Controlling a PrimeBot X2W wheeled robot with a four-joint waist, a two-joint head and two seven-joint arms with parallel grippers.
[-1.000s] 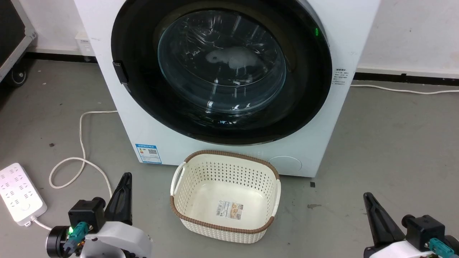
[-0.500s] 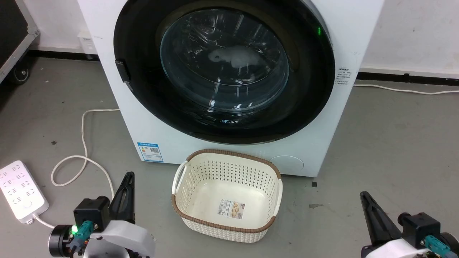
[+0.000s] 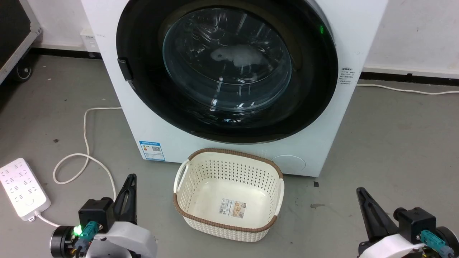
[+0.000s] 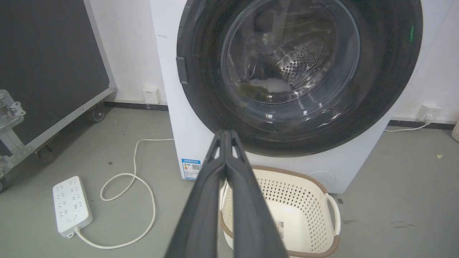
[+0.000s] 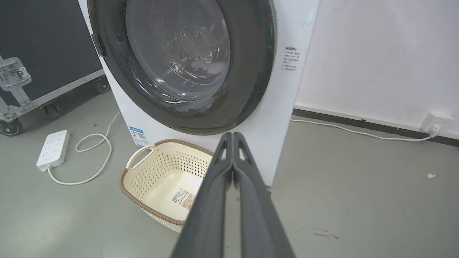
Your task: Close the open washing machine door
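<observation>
The white washing machine [image 3: 161,136] stands ahead of me. Its round black-rimmed washing machine door [image 3: 143,53] lies flat against the machine's front, with the steel drum and a pale item showing through the glass window [image 3: 226,61]. My left gripper [image 3: 131,178] is low on the left, shut and empty, well short of the machine. Over at the lower right, my right gripper [image 3: 359,190] is also shut on nothing. In the left wrist view the left gripper [image 4: 226,132] points at the door [image 4: 200,89]. The right gripper [image 5: 233,134] points at the machine's lower right below the door [image 5: 251,71].
A cream plastic basket [image 3: 229,193] sits on the grey floor right before the machine, between the two arms. A white power strip [image 3: 21,188] and its looped cable [image 3: 84,143] lie at the left. A black wheeled case [image 4: 46,64] stands further left.
The whole head picture has drifted slightly to the right, so the camera has moved. The door stays flat against the machine. Both grippers stay shut.
</observation>
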